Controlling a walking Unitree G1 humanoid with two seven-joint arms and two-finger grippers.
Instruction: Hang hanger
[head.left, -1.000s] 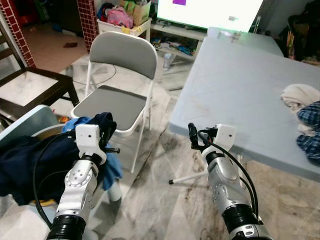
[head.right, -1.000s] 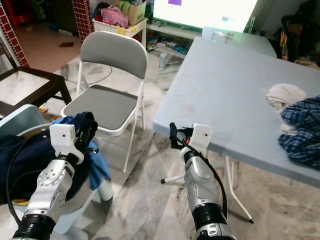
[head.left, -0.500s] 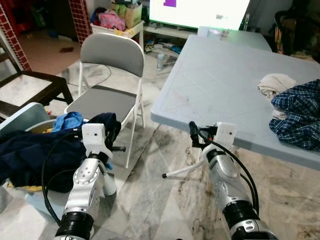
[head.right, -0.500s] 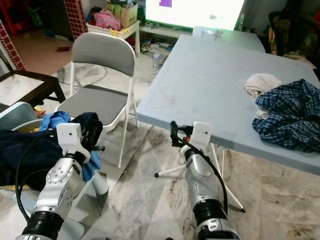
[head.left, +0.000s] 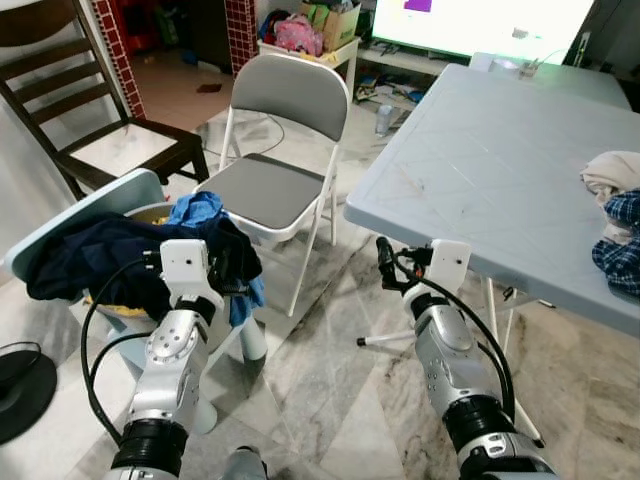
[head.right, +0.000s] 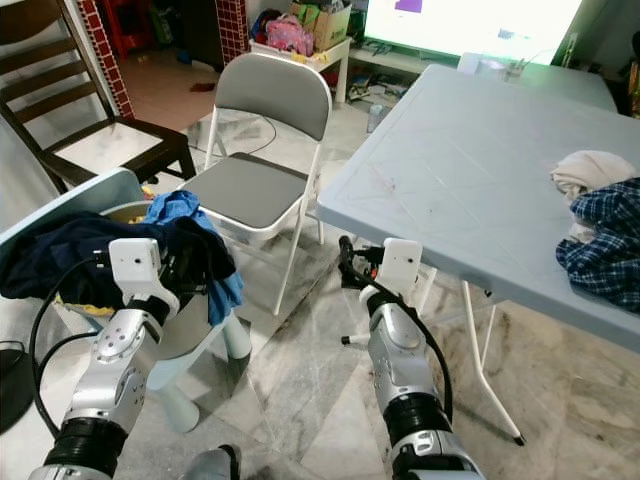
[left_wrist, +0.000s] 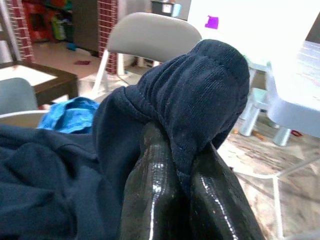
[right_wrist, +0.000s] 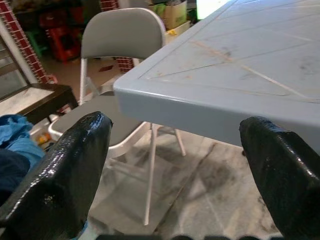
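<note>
My left gripper (left_wrist: 175, 155) is shut on a fold of a dark navy garment (head.left: 110, 255), which bulges over its black fingers (left_wrist: 150, 170). The rest of the garment lies draped over a small pale-blue seat (head.left: 95, 205) at my left, beside a bright blue cloth (head.left: 195, 208). My right gripper (head.left: 385, 262) is open and holds nothing. It hangs just below the near corner of the light-blue table (right_wrist: 235, 65), with its fingers (right_wrist: 70, 165) wide apart.
A grey folding chair (head.left: 270, 185) stands ahead between the seat and the table. A dark wooden chair (head.left: 100, 130) is at the far left. A plaid shirt (head.right: 605, 250) and a beige cloth (head.right: 590, 170) lie on the table's right side. The floor is marble.
The camera has swung left, so the table and chair sit further right and more of the wooden chair has come into view. Both grippers have moved and turned a little; the left still grips the navy garment.
</note>
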